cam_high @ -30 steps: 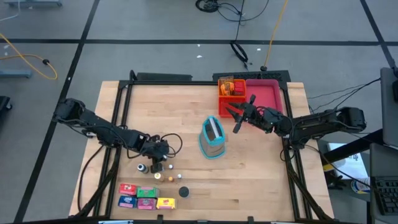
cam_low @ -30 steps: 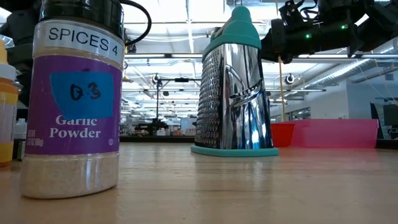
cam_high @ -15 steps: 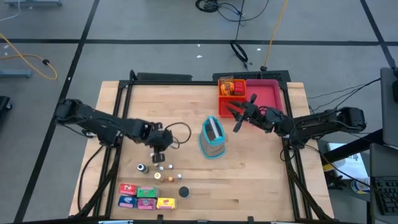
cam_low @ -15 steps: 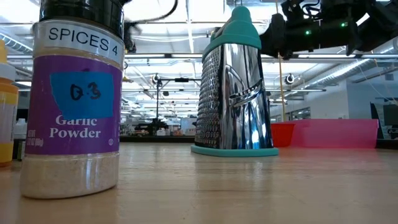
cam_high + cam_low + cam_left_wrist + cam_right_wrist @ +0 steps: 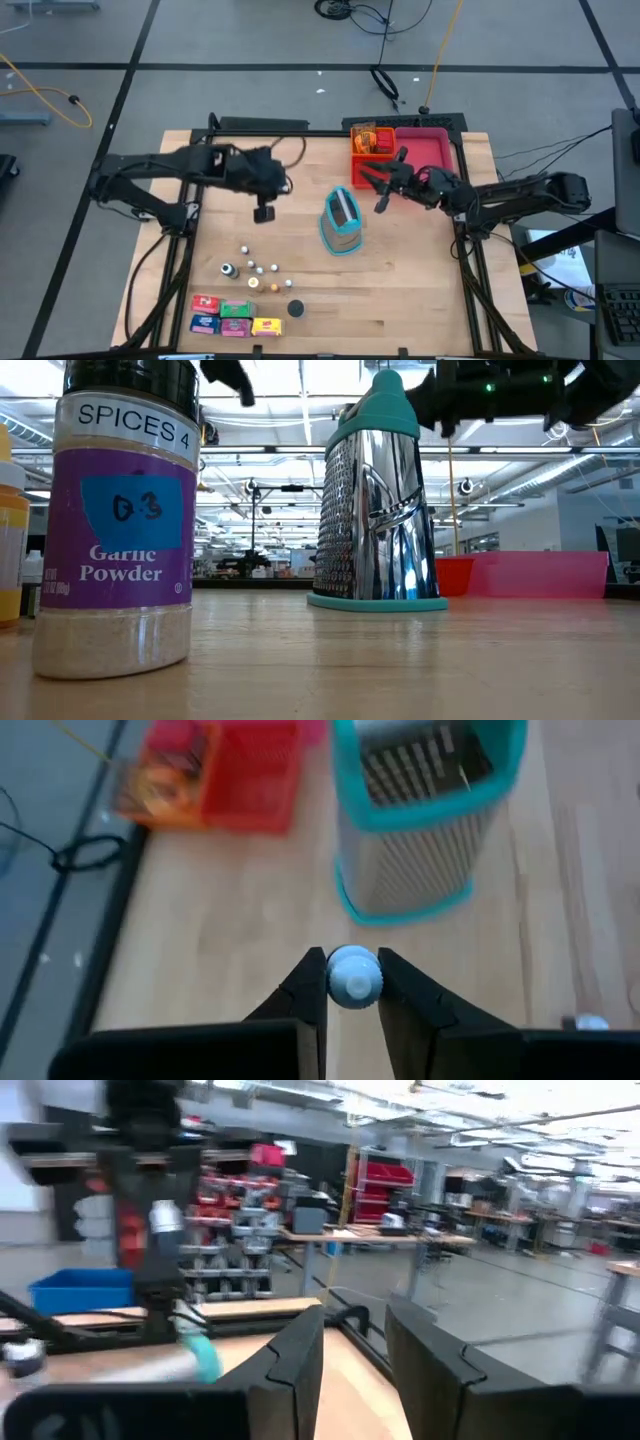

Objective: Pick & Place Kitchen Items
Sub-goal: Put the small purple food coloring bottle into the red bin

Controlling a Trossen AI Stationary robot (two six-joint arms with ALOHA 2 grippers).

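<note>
My left gripper (image 5: 263, 212) hangs high over the table, left of the steel grater with teal trim (image 5: 341, 221), and is shut on a tiny bottle with a pale cap (image 5: 353, 977). The other tiny bottles (image 5: 255, 272) stand near the table's front left. In front of them lie the red, green, blue and yellow boxes (image 5: 234, 316) and a black piece (image 5: 296, 308). My right gripper (image 5: 385, 186) is open in the air beside the orange tray (image 5: 372, 142), holding nothing. A garlic powder bottle (image 5: 120, 520) stands close in the low view. My left gripper pinches the tiny bottle between its two fingers at the pale cap (image 5: 352, 982). The fingers come from above, pointing down. The bottle is lifted clear of the table, with its cap end facing the wrist camera and its body hidden below the cap.
The grater (image 5: 425, 810) stands upright mid-table, between the two grippers. The orange tray (image 5: 215, 775) and the pink tray (image 5: 428, 152) sit at the far right corner. Bare wood lies right of the grater and along the near right side.
My left gripper has risen from the cluster of tiny bottles and swung toward the table's far edge, carrying one bottle up clear of the table. The remaining bottles stay where they were. My right gripper has risen slightly.
</note>
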